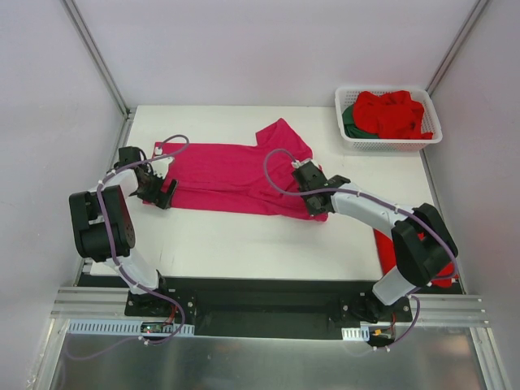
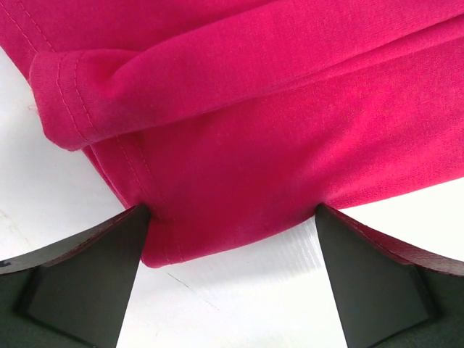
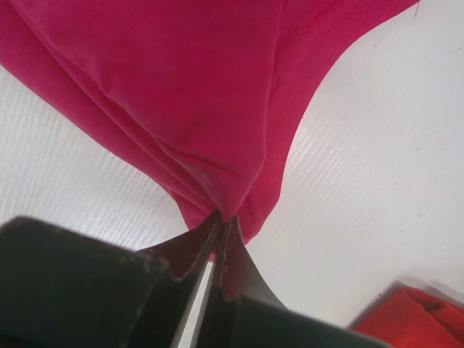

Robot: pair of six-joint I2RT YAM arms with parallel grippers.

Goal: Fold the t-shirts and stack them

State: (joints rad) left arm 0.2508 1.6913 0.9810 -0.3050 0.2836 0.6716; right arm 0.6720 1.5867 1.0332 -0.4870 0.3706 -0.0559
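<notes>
At the shirt's near right corner, right pincer [image 3: 221,221] grips a bunched edge of the magenta t-shirt [image 1: 219,175]; left pincer [image 2: 230,212], jaws apart, straddles the left corner, likely readying a matching pinch for the fold. Shirt lies spread on the counter [image 1: 244,240]; red shirts [image 1: 394,114] wait in the basket [image 1: 388,142].

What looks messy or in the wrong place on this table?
A bright red cloth shirt lies at the white table's near right corner, half hidden under the right arm, away from the white slotted plastic basket. The magenta-pink cloth shirt lies crooked, one sleeve poking toward the back.
</notes>
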